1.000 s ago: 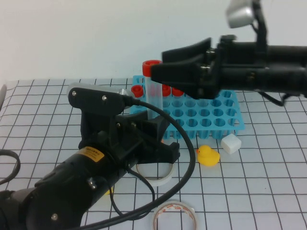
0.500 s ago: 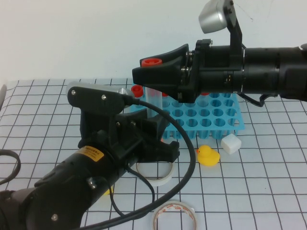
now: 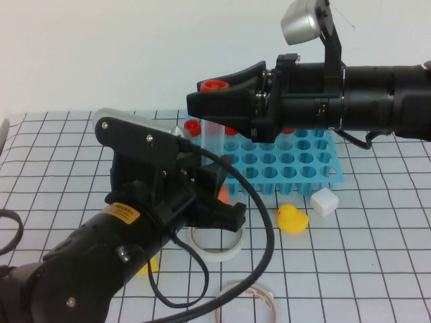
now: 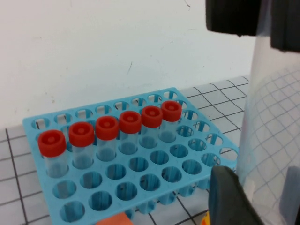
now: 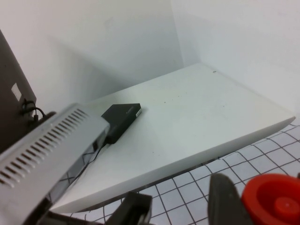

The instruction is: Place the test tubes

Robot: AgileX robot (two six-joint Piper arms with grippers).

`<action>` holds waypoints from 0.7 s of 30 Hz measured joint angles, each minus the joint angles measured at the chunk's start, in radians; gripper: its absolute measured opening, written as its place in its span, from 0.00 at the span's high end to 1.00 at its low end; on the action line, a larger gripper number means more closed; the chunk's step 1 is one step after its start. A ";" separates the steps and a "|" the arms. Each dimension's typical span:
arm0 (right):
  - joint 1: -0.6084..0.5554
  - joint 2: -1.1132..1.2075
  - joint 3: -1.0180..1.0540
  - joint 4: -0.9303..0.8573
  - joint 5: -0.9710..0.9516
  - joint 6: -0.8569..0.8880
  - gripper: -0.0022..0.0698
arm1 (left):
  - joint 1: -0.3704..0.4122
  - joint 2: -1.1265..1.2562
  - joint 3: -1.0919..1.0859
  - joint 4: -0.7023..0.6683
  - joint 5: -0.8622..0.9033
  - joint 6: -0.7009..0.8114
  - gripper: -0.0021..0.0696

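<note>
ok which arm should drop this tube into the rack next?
Probably right. The right tool sits at the red cap of the test tube, near the blue rack; the left tool grips the lower body, which must enter a hole.

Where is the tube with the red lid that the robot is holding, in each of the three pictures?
High view: the test tube stands upright mid-picture, left gripper holding its foot, right gripper at its top.
Left wrist view: its clear body looms close, beside the blue rack.
Right wrist view: only its red cap, close up.
Shared landmark: the checked table cover, in all three.
</note>
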 joint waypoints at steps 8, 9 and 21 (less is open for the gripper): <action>-0.007 -0.002 0.000 0.002 -0.026 -0.008 0.59 | 0.000 -0.008 0.000 0.018 0.015 0.065 0.31; -0.011 -0.006 0.000 0.002 -0.037 -0.008 0.59 | 0.000 -0.014 0.000 0.018 0.030 0.078 0.29; -0.186 -0.216 0.000 -0.319 -0.065 0.235 0.59 | 0.000 -0.403 0.090 -0.691 0.063 0.969 0.88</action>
